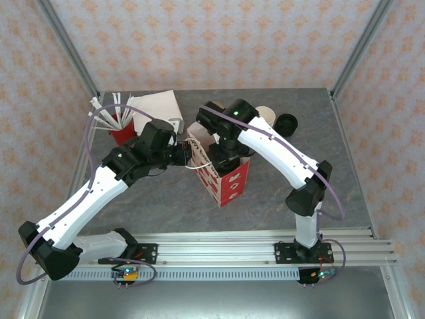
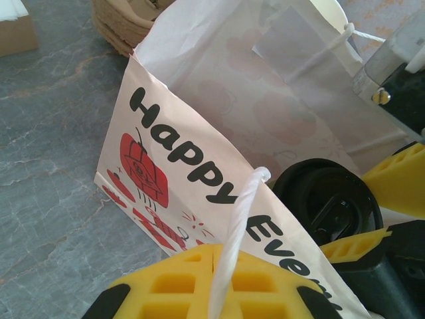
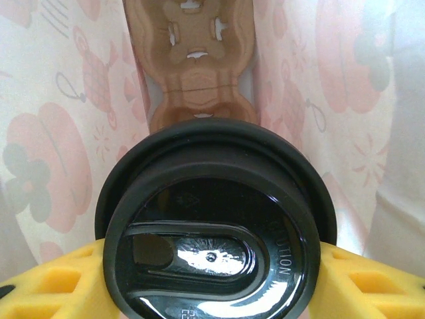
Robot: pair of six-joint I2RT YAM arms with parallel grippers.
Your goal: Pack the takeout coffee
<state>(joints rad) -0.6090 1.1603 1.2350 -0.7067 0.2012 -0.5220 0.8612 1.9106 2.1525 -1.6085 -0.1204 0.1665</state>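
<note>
Jaws, left: pressed together on the white cord handle [image 2: 242, 219] of the paper bag [image 2: 179, 153]; the cord runs up from between the yellow pads.
Jaws, right: set apart to the width of the cup, pinching the takeout coffee [image 3: 212, 199] from both sides just under its lid rim.
Left gripper [image 2: 216, 269]: at the bag's near-left top edge, outside the bag.
Right gripper [image 3: 212, 292]: reaching down through the bag's open mouth, with a yellow finger [image 3: 53, 286] on either side of the cup.
Takeout coffee, position: inside the bag, upright, black lid facing up, between the right gripper's fingers and touching both; cup wall hidden under the lid.
Takeout coffee, relative to left jaws: just beyond the bag's front panel, apart from them.
Bag interior: brown cardboard carrier [image 3: 192, 66] lies at the bottom, beyond the lid.
Paper bag, position: standing open at the middle of the bench [image 1: 166, 199], red side panel facing the near edge.
Far-left corner: red cup of white sticks [image 1: 121, 129].
Far-right area: open black container [image 1: 287, 123], well apart from the bag.
</note>
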